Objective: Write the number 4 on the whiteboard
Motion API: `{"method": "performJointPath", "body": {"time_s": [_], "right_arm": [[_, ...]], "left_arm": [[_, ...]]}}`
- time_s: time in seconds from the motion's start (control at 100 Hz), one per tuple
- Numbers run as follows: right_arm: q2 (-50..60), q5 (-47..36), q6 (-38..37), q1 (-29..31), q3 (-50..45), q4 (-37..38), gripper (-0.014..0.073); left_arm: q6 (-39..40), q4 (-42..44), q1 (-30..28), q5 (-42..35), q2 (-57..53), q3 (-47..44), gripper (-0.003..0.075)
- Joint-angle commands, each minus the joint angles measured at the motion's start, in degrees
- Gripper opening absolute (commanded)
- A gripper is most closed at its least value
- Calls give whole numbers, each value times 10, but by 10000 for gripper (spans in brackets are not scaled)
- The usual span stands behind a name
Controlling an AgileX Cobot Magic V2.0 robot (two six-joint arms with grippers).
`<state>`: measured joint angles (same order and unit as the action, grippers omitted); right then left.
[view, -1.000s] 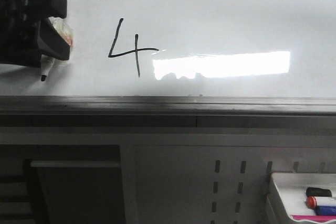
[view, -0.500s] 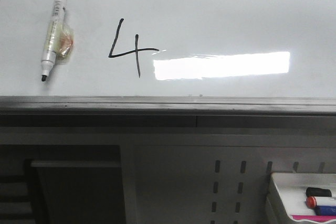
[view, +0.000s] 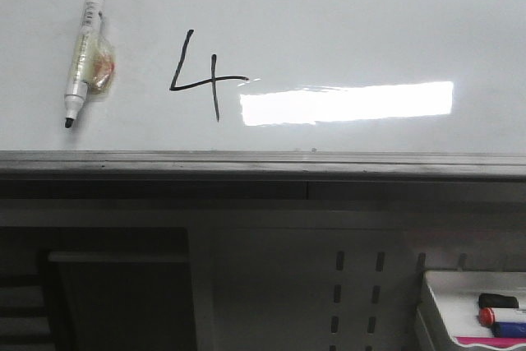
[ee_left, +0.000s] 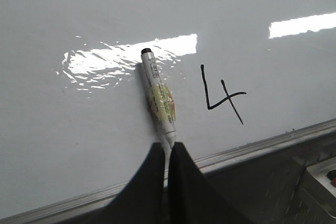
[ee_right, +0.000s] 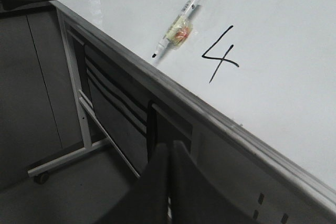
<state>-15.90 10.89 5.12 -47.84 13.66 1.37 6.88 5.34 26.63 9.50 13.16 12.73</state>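
I judge the writing step finished: the number 4 (view: 203,76) stands complete in black strokes on the whiteboard (view: 353,14), left of its middle and above the grey ledge (view: 263,163) along its lower edge. One marker (view: 83,57) lies flat on the board, uncapped, tip toward the ledge, well left of the digit and apart from it. My left hand (ee_left: 168,153) is pressed together and empty, well away from the marker; my right hand (ee_right: 169,153) is pressed together too, off the board past the ledge. Nothing calls for another stroke; I would only park both arms. Count: one digit, one marker on the board, three markers in the tray (view: 440,306).
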Motion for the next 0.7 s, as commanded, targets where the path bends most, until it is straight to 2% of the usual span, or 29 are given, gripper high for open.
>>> {"method": "performJointPath", "body": {"time_s": [0.0, 0.16, 0.69], "right_arm": [[41, -52, 0, 4, -15, 4, -64], [88, -56, 0, 4, -27, 4, -64], [91, -61, 0, 4, -27, 4, -64]], "left_arm": [[-1, 3, -2, -43, -20, 4, -20], [-1, 3, -2, -43, -29, 1, -20], [-1, 3, -2, -43, -29, 0, -20]]}}
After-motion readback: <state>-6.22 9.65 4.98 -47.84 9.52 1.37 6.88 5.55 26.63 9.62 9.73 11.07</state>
